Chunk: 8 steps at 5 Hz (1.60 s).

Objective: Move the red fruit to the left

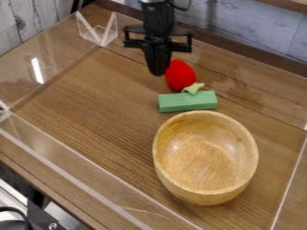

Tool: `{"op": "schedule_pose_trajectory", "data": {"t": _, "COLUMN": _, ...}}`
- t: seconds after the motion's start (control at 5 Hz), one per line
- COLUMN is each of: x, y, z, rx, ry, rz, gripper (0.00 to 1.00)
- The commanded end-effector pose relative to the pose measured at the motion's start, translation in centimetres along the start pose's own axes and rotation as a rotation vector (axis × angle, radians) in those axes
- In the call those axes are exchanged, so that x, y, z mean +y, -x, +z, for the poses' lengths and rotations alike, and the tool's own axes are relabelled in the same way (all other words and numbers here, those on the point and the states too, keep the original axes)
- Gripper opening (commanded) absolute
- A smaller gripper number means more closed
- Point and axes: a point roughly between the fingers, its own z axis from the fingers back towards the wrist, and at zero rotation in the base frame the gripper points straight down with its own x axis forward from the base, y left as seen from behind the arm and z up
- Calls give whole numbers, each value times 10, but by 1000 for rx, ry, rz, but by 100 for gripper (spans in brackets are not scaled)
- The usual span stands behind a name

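The wood-grain desk [84,117] is fenced by low clear plastic walls [36,144], and behind its far edge runs a pale plank wall [252,27]. Toward the far edge, the black end effector [157,65] points straight down with its fingers clenched together, just left of the red fruit [180,74], which sits on the desk touching the green block [188,101]. A wooden bowl [206,157] stands near the right front corner.
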Motion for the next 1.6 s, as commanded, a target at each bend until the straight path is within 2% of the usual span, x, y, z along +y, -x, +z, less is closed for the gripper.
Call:
{"op": "schedule_pose_trajectory", "data": {"t": 0.0, "x": -10, "y": 2, "z": 48, "rx": -123, "ry": 40, "rz": -14, "gripper": 0}}
{"op": "schedule_pose_trajectory", "data": {"t": 0.2, "x": -14, "y": 13, "z": 67, "rx": -153, "ry": 77, "rz": -12, "gripper": 0}}
{"op": "schedule_pose_trajectory", "data": {"t": 0.4, "x": 2, "y": 15, "z": 66, "rx": -174, "ry": 100, "rz": 4, "gripper": 0}}
{"op": "schedule_pose_trajectory", "data": {"t": 0.6, "x": 6, "y": 14, "z": 59, "rx": -177, "ry": 96, "rz": 17, "gripper": 0}}
{"op": "schedule_pose_trajectory", "data": {"t": 0.8, "x": 12, "y": 7, "z": 54, "rx": -174, "ry": 95, "rz": 3, "gripper": 100}}
{"op": "schedule_pose_trajectory", "data": {"t": 1.0, "x": 17, "y": -1, "z": 48, "rx": -172, "ry": 92, "rz": -11, "gripper": 100}}
{"op": "schedule_pose_trajectory", "data": {"t": 1.4, "x": -5, "y": 28, "z": 48, "rx": -128, "ry": 67, "rz": -135, "gripper": 100}}
